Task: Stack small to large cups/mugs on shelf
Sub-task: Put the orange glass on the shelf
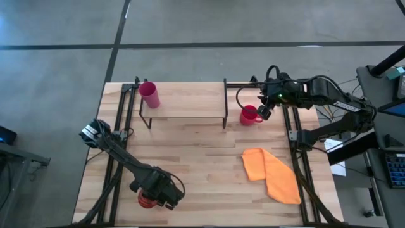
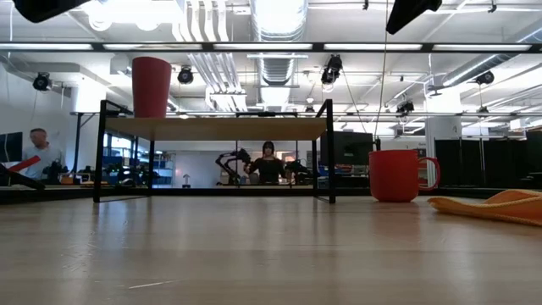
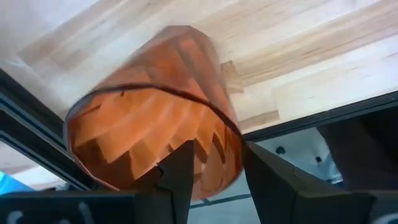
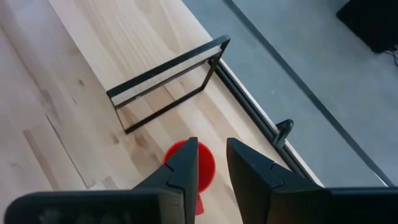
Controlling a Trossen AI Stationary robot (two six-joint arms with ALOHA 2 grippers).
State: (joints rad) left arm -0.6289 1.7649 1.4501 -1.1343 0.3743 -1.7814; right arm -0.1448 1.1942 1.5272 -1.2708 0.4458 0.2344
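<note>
The pink tumbler (image 1: 150,95) stands upright on the left end of the shelf (image 1: 183,100), and also shows in the low view (image 2: 151,86). The red mug (image 1: 249,116) stands on the table just right of the shelf, its handle toward the right (image 2: 395,175). My right gripper (image 4: 211,144) hovers well above the mug, narrowly open and empty. My left gripper (image 3: 217,149) is at the table's near left edge, part open at the orange ribbed cup (image 3: 149,106), which also shows in the high view (image 1: 147,200). My left gripper straddles the orange cup's rim wall (image 3: 233,134), one finger inside the cup and one outside. The fingers come from above, slanting down. The cup's mouth faces up; whether its base rests on the table I cannot tell.
An orange cloth (image 1: 272,174) lies on the table's right near part. Black rails run along both table sides (image 1: 117,126). People show in the room behind (image 2: 268,161). Bare wood lies between shelf and near edge.
</note>
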